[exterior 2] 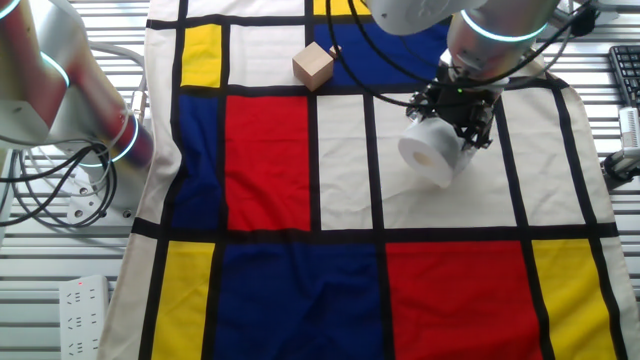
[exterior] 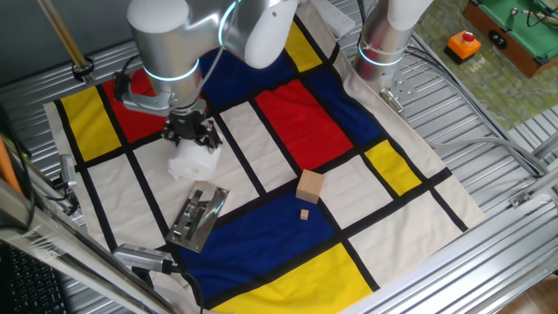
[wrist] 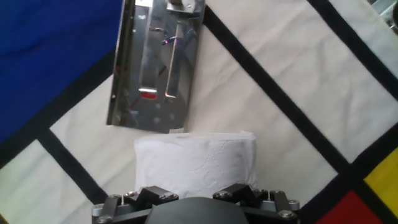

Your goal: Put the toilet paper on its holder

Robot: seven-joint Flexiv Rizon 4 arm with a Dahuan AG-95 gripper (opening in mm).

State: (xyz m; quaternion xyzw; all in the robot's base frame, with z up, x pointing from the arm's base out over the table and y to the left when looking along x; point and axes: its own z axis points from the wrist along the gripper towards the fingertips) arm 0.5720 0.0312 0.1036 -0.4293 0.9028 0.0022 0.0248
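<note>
The toilet paper (exterior: 193,160), a white soft roll, sits between the fingers of my gripper (exterior: 192,138) over a white patch of the checked cloth. The other fixed view shows the roll (exterior 2: 432,153) tilted, its core hole facing out, under the gripper (exterior 2: 455,122). In the hand view the roll (wrist: 196,158) fills the space between the jaws of the gripper (wrist: 194,190), which are shut on it. The holder (wrist: 157,62), a shiny metal plate with a bar, lies flat just beyond the roll; it also shows in one fixed view (exterior: 199,216). It is hidden in the other fixed view.
A tan wooden cube (exterior: 309,186) and a small wooden piece (exterior: 304,214) lie on the cloth to the right. The cube also shows in the other fixed view (exterior 2: 313,66). A second robot arm's base (exterior: 384,39) stands at the far edge. Cables lie along the table's left side.
</note>
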